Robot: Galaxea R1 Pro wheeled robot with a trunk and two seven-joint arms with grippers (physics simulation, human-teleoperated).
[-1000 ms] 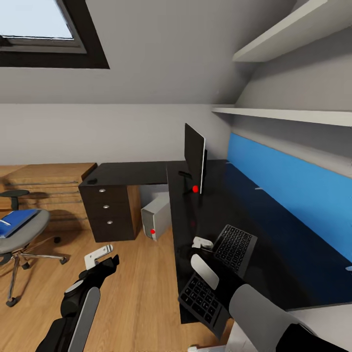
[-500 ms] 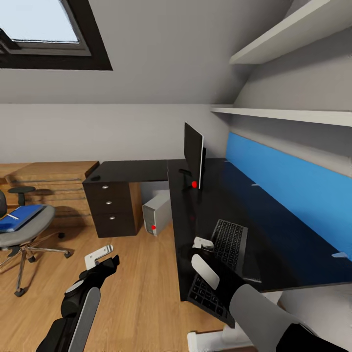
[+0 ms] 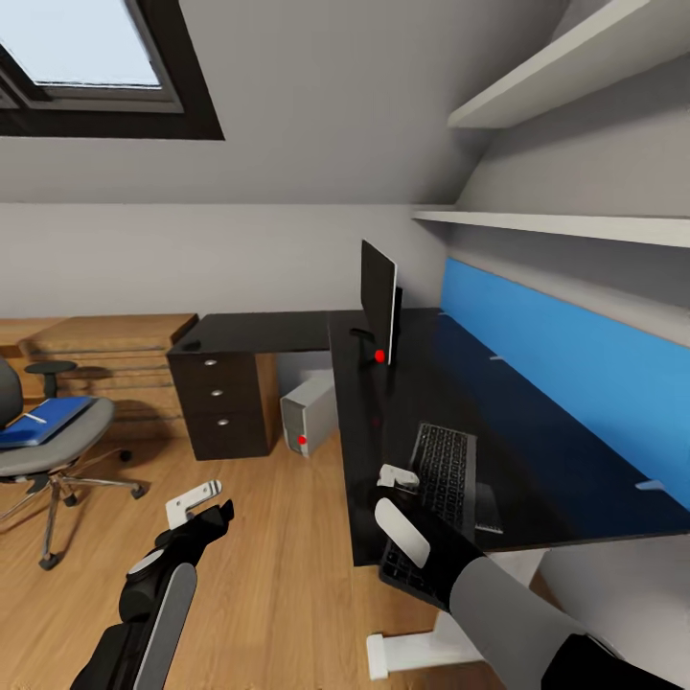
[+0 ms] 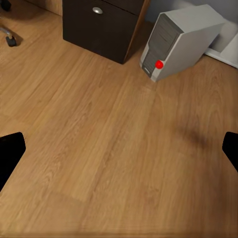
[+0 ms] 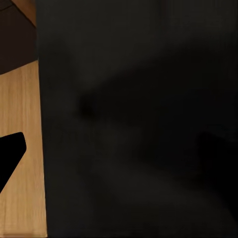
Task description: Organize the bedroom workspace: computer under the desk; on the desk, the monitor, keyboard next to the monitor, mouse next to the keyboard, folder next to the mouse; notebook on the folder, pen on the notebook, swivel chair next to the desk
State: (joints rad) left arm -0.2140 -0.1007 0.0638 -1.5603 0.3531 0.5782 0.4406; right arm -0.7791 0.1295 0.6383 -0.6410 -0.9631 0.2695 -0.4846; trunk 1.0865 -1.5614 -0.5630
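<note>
Open wooden floor [image 3: 278,537] is left at 9 o'clock of the worktop [image 3: 402,422], bounded at 12 o'clock by the drawer unit [image 3: 225,407] and computer [image 3: 309,414], and at 9 o'clock by the chair [image 3: 48,450]. On the worktop, passage is blocked by the keyboard [image 3: 443,474] near the front edge and the monitor [image 3: 379,299] at 12 o'clock; bare surface is seen between them.

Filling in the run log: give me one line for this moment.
keyboard: on desk, near edge | right gripper: over bare desk, state unclear | left gripper: open, above floor | folder: on swivel chair
</note>
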